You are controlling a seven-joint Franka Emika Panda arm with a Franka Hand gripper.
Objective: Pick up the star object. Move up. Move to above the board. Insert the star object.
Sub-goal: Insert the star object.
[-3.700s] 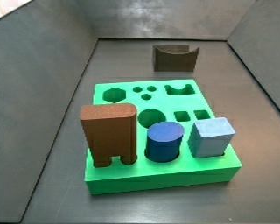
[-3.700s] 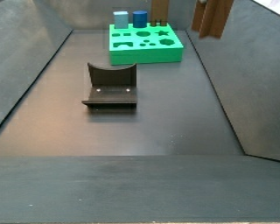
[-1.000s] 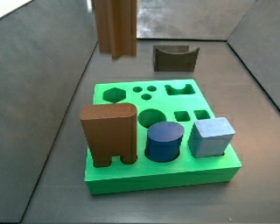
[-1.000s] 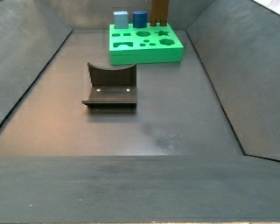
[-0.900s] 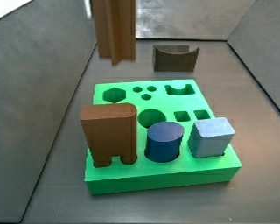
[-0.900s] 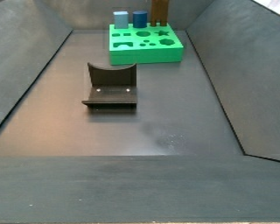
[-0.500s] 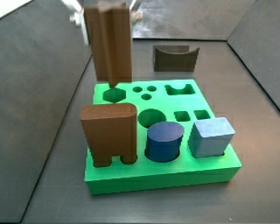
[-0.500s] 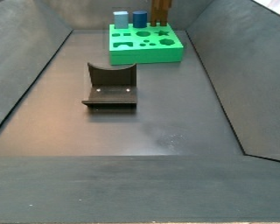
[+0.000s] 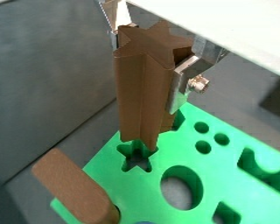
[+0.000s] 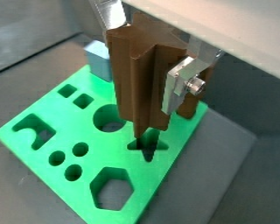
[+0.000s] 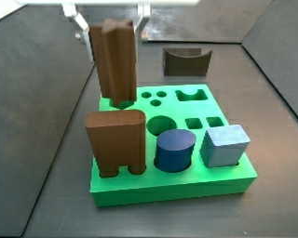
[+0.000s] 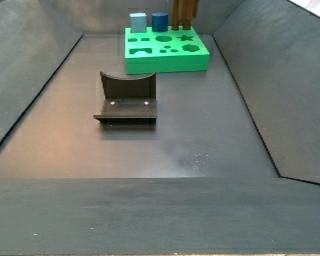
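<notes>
Star object (image 9: 140,83) — pinched upright between the gripper's (image 9: 149,39) plates, lower end hovering just over the star hole (image 9: 136,157) in the board (image 10: 38,153) — insertion wanting ridges matched, straight slow descent.

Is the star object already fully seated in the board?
No: held in the gripper, the star object stands tall, only its lower end at the board's star hole.

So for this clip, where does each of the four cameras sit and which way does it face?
Wrist view: on the arm, looking down the star object to the board; the gripper shows.
Wrist view: same mount, opposite side; star object, finger.
Side view: near the board, looking down; silver fingertips at top.
Side view: far end, facing the board; no gripper discernible.
All show the board.
</notes>
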